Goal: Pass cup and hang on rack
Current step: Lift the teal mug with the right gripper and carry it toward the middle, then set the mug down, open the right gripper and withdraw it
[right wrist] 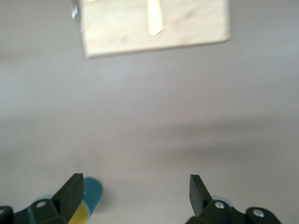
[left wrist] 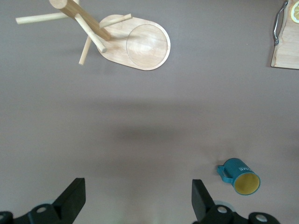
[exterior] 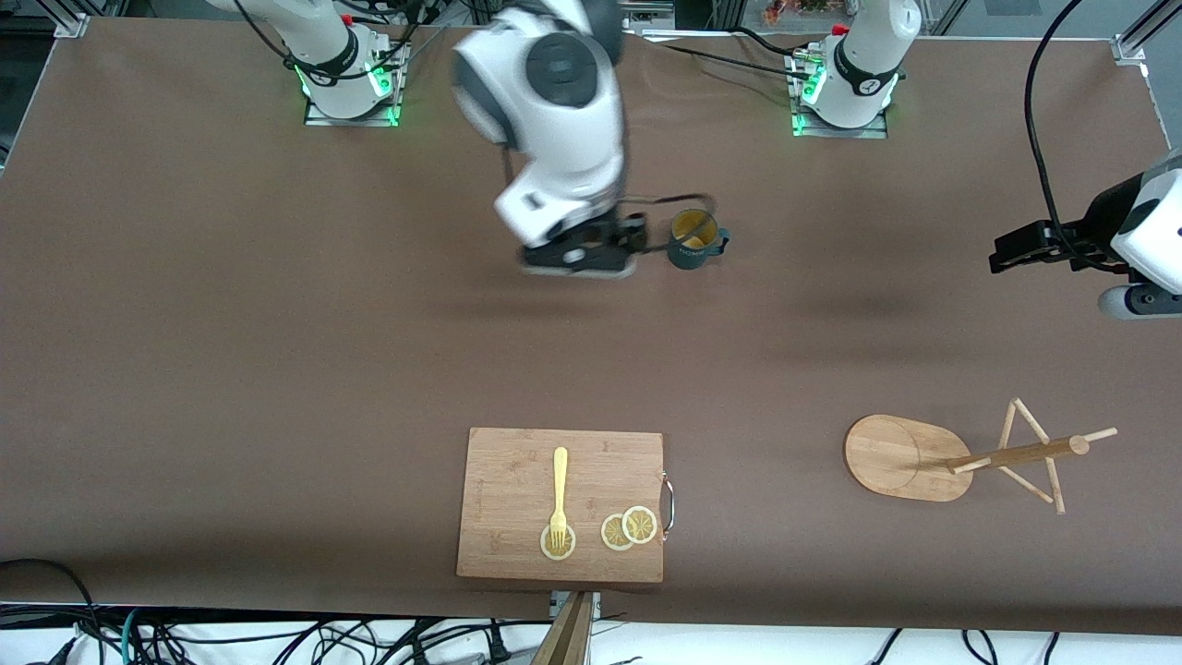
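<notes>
1 cup (exterior: 694,240), 1 rack (exterior: 933,457), 3 lemon slices (exterior: 629,529)

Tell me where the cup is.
The cup stands upright on the table mid-way between the arms' ends, beside the open right gripper, farther from the front camera than the cutting board.

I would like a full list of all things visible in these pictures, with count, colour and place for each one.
cup: 1, dark teal with yellow inside, upright on the table, mid-table.
rack: 1, light bamboo, toward the left arm's end, nearer to the front camera than the cup.
cutting board: 1, light wood, metal handle, near the front edge.
fork: 1, pale yellow, on the board.
lemon slices: 3, yellow, on the board.
table: 1, brown.
right claw: open, beside the cup.
left claw: open, waiting over the left arm's end.
</notes>
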Robot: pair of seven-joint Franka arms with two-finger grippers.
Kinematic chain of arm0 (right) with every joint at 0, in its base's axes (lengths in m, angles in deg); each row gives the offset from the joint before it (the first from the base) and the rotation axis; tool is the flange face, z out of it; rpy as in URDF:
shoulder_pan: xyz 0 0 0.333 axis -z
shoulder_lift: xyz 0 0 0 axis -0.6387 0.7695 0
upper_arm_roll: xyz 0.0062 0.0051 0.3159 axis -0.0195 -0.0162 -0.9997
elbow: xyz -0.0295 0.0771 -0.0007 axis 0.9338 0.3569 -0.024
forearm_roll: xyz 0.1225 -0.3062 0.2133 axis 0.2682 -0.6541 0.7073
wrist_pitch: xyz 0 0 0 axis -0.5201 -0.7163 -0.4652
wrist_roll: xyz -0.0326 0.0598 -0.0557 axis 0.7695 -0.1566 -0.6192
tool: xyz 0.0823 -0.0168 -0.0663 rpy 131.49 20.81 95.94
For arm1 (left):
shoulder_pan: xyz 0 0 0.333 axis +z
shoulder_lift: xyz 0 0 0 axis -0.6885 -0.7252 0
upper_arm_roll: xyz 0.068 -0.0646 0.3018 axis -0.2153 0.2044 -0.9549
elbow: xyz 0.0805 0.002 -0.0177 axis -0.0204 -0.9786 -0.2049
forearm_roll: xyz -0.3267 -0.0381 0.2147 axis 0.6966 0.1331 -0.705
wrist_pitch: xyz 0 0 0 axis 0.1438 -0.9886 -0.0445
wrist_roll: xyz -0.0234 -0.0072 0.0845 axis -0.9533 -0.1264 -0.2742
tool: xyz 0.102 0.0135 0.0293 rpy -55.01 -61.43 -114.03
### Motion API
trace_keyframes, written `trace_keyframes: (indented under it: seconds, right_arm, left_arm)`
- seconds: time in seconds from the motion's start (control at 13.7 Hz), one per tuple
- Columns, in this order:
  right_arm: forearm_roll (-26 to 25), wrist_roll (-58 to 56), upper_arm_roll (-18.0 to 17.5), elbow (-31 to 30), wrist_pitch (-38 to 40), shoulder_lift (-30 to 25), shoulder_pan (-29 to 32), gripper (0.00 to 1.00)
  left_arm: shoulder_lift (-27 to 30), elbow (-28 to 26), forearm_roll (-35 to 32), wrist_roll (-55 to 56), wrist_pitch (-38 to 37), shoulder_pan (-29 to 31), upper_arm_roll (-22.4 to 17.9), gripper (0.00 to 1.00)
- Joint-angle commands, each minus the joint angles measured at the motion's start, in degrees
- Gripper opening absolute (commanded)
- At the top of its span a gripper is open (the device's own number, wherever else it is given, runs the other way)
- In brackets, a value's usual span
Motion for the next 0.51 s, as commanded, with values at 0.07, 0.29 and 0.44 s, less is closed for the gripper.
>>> trace_keyframes:
  seconds: [0.07,0.29,0.44]
  right_arm:
    - [1.3,-15.1,3.6,-9.0,6.0,-10.5,5.5,1.0]
    - [1.2,-26.8,11.6,-19.1,8.8,-21.0,5.4,1.0]
    - [1.1,-36.0,17.8,-21.4,11.6,-24.7,5.4,1.0]
  left_arm:
    - [0.8,-2.1,1.7,-2.4,-0.9,0.0,3.7,1.0]
    - [1.7,-5.9,1.7,-2.9,-0.8,0.0,6.6,1.0]
    - [3.3,-8.7,1.8,-3.0,-1.2,0.0,9.1,1.0]
